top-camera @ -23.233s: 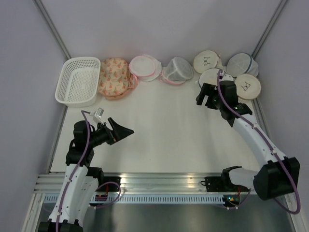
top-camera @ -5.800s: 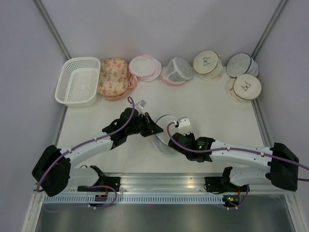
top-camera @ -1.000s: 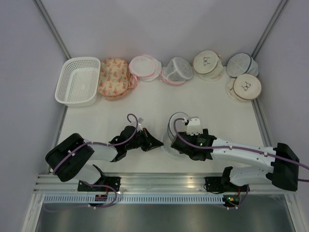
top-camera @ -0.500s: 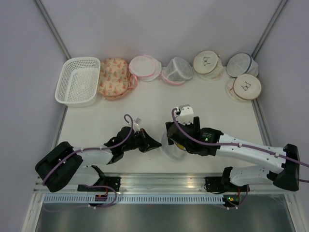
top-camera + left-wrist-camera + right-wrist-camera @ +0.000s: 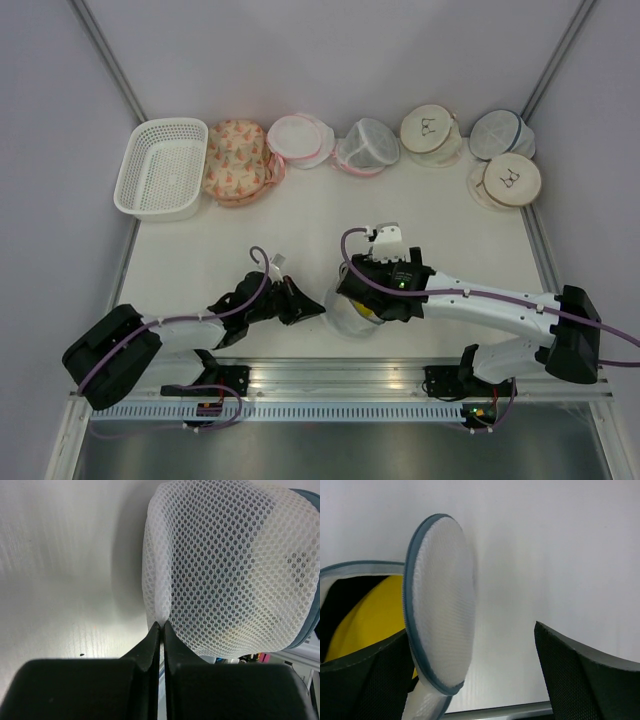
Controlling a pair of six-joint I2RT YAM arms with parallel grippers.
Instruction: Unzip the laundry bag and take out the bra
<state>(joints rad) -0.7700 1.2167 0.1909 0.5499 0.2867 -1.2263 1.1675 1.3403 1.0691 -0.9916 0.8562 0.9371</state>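
We see the laundry bag on the near middle of the bench, just in front of the two arm bases. It lies between the claws. The left claw is closed on the bag's left side wall. Its fingertips pinch the white mesh where the mesh draws into a crease. The right claw hangs over the bag's right side with its jaws spread wide, gripping nothing.

The bag is unzipped. Its round lid flap, white mesh edged in dark blue, stands up on edge between the right claw's fingers, and we cannot tell whether it touches either one. To the left of the flap the mouth gapes, and the bra, a smooth yellow shape, lies inside the bag.

Along the far edge of the bench there is a row of things, well apart from the claws. At the far left is a white basket. Next to it is a floral bag, then two pink-trimmed bags. At the far right are the beige round bags.
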